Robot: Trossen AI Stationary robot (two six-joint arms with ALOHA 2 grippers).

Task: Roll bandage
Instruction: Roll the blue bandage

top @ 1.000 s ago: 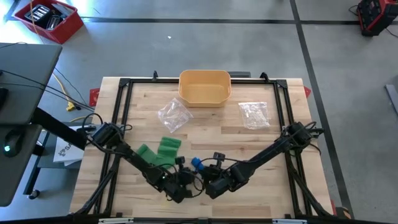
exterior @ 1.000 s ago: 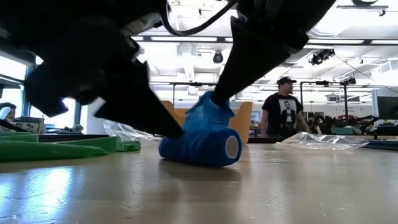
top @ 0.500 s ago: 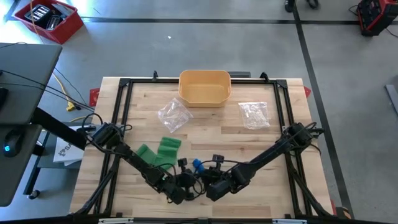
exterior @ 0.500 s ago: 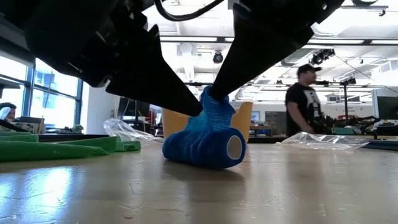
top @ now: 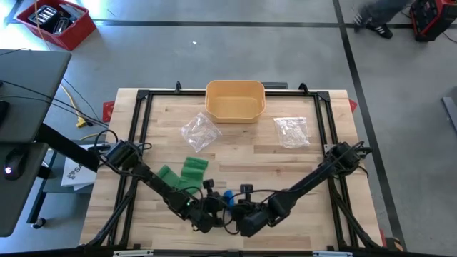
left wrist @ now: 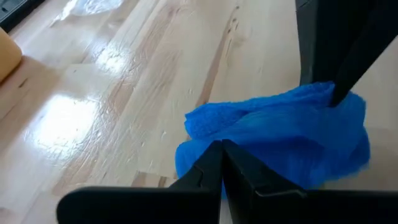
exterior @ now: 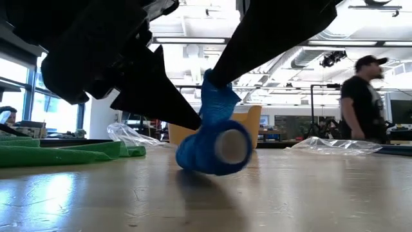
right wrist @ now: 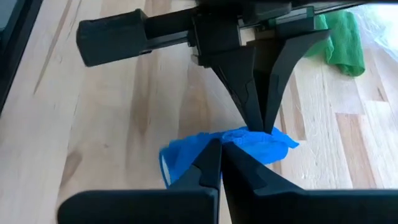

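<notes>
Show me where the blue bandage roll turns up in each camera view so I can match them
High view: blue bandage roll near the front edge, between the two hands.
Low view: the roll sits centre, on the tabletop.
Left wrist view: the roll lies right of centre, just past the fingers.
Right wrist view: the roll shows centre, low down.
Shared landmark: green bandage, also at and.

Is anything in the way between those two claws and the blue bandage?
Nothing visible. Both grippers, left and right, are shut on the blue bandage, pinching its fabric from opposite sides.
</notes>
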